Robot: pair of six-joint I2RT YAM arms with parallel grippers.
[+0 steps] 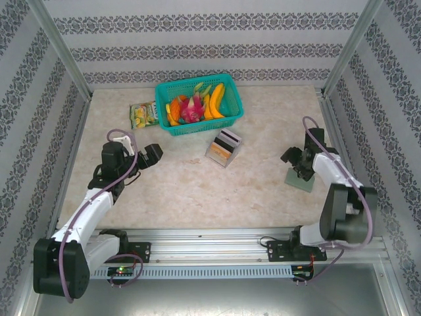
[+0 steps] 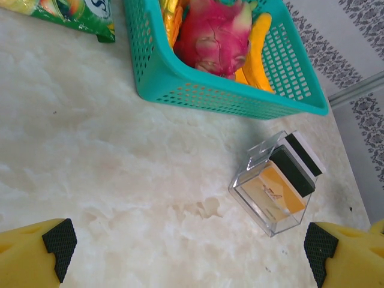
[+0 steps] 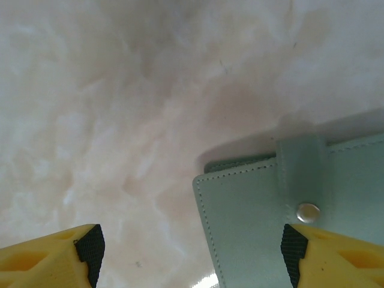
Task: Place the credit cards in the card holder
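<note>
Holds the right pincer (image 3: 192, 258) wide apart and empty, low over the marble counter (image 3: 120, 90), with one yellow finger (image 3: 336, 258) above the near part of the card holder (image 3: 252, 228) and the other above bare stone. Shows the card holder as a grey-green wallet lying flat at the counter's right side, strap and metal snap facing up. Holds the left pincer (image 2: 189, 255) even wider and empty above the counter's left half. Finds the credit cards (image 2: 291, 171), orange-brown in front, dark and white-striped behind, upright in a small clear box (image 2: 259, 159) mid-counter, well apart from the card holder. Sets a teal basket (image 2: 228, 99) of bananas (image 1: 216, 100) and a dragon fruit (image 2: 213, 33) just behind the box, with a green snack packet (image 2: 78, 15) to its left.
</note>
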